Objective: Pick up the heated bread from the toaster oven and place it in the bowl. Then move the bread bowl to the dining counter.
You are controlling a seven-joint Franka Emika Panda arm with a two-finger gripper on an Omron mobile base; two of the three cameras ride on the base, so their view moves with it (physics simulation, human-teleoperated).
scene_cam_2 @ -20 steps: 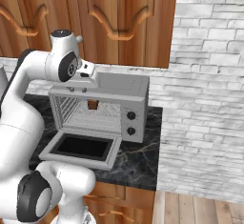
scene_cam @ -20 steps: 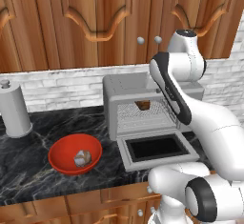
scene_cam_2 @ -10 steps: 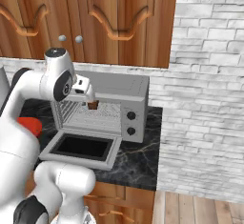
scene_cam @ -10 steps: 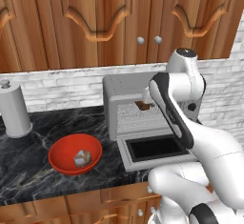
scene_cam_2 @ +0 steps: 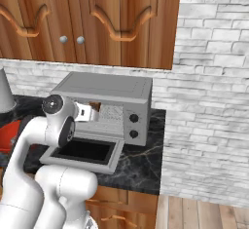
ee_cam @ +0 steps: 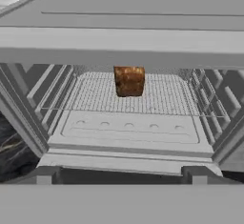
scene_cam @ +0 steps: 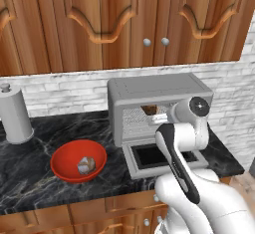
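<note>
While the gripper [ee_cam: 122,178] faces the toaster oven [scene_cam: 159,106] mouth w/ door dropped, its jaws stand apart, holding nothing. Heated bread [ee_cam: 129,80] sits on the wire rack, toward the rack's rear edge, approx. centred between its side edges, straight ahead of the pincer and deeper in. Bread looks near-square from here; long axis can't be told. Next move likely calls for straight reach inward. Bowl [scene_cam: 67,171] rests on counter left of oven, a pale roll [scene_cam: 86,165] inside.

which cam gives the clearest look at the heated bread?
Hand view: the heated bread sits unobstructed on the rack inside the toaster oven. Both base views catch a small brown patch in the oven mouth, beside the arm.
</note>
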